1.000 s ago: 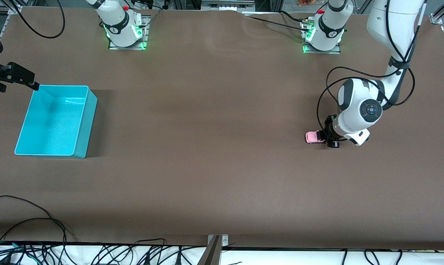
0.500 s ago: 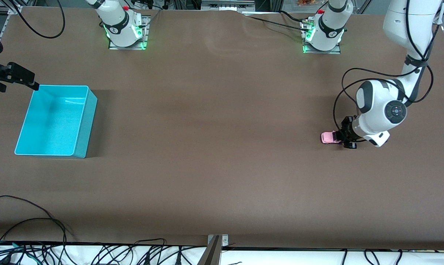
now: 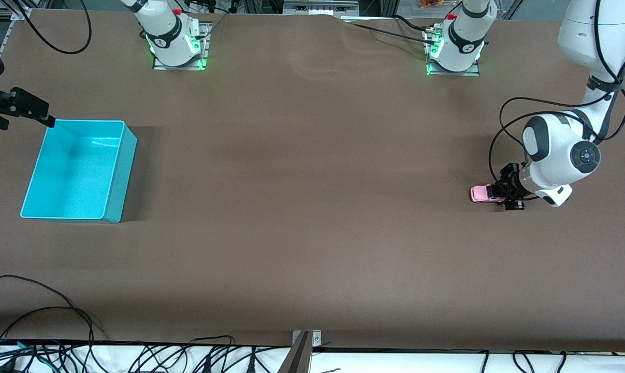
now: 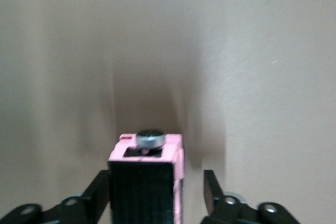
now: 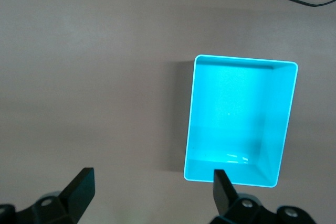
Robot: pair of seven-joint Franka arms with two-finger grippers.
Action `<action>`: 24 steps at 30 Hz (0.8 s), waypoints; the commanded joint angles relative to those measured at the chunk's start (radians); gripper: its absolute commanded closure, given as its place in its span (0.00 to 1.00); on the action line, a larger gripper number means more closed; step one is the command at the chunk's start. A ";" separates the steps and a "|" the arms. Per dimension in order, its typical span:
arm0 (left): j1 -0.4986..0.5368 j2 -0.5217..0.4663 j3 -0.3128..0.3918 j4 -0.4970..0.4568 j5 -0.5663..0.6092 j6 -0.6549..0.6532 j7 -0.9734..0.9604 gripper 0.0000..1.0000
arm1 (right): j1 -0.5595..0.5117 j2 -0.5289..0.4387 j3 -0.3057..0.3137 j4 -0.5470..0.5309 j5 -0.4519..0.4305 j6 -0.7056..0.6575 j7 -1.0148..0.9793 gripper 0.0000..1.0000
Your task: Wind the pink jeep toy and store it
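Observation:
The pink jeep toy stands on the brown table near the left arm's end. My left gripper is low at the table and partly open around the jeep's rear. In the left wrist view the jeep sits between the fingers, black roof up, with a grey round spare wheel at its rear. The turquoise bin stands empty at the right arm's end. My right gripper is open and empty, held above the table beside the bin's corner farthest from the front camera. The right wrist view shows the bin below.
Loose black cables lie along the table's edge nearest the front camera. The two arm bases stand at the edge farthest from it.
My left gripper has moved steadily toward the left arm's end of the table, dragging the jeep with it along the surface. The right arm has not moved.

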 commanded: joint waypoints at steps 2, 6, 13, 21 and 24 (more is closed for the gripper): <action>0.038 -0.026 0.010 0.189 0.001 -0.255 0.077 0.00 | -0.004 0.013 -0.002 0.030 0.018 -0.010 -0.005 0.00; 0.052 -0.060 0.010 0.252 0.001 -0.374 0.132 0.00 | -0.004 0.013 -0.002 0.030 0.018 -0.010 -0.005 0.00; 0.052 -0.147 0.007 0.317 0.018 -0.464 0.224 0.00 | -0.004 0.013 -0.002 0.030 0.018 -0.010 -0.005 0.00; 0.051 -0.193 -0.002 0.451 0.034 -0.598 0.408 0.00 | -0.004 0.013 -0.002 0.030 0.018 -0.010 -0.005 0.00; 0.048 -0.195 -0.002 0.507 0.032 -0.659 0.531 0.00 | -0.004 0.013 -0.002 0.030 0.018 -0.010 -0.005 0.00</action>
